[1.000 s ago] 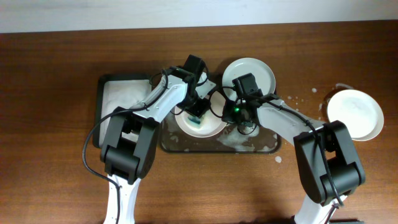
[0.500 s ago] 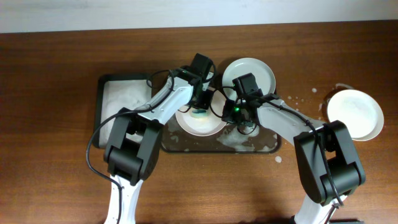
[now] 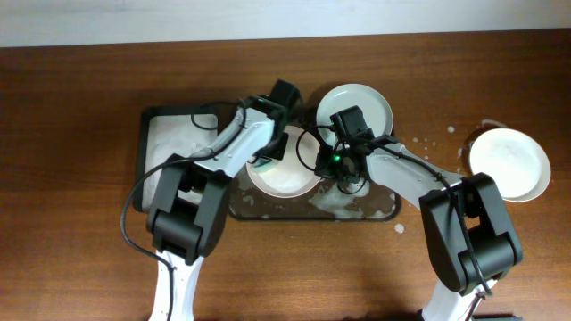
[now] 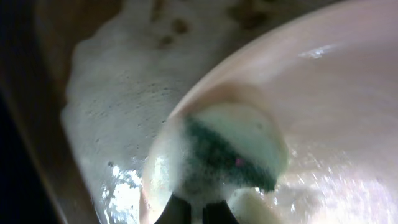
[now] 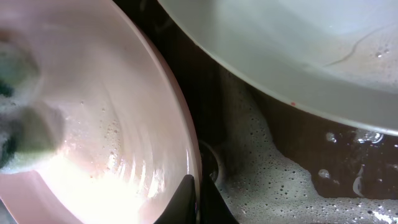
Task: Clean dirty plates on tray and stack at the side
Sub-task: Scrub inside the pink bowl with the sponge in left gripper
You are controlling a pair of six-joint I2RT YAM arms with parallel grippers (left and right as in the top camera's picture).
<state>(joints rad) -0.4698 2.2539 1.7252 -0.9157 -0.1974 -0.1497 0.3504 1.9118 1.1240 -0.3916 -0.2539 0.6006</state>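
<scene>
A pale pink plate (image 3: 290, 176) lies tilted in the foamy dark tray (image 3: 312, 210). My left gripper (image 3: 266, 160) is shut on a soapy green sponge (image 4: 219, 155) and presses it on the pink plate's (image 4: 329, 93) left rim. My right gripper (image 3: 326, 166) is shut on the pink plate's (image 5: 93, 124) right rim, fingertips (image 5: 196, 198) pinching it. A pale mint plate (image 3: 359, 105) rests at the tray's back edge and shows in the right wrist view (image 5: 298, 43). A cream-white plate (image 3: 508, 163) sits on the table to the right.
A smaller black tray (image 3: 147, 160) holding foam stands to the left of the big tray. Foam and water cover the big tray's floor (image 5: 267, 180). Water drops spot the table (image 3: 426, 143) between the tray and the white plate.
My left gripper has swept the sponge from the middle of the pink plate to its left rim. My right gripper has kept its hold on the plate's right rim.
</scene>
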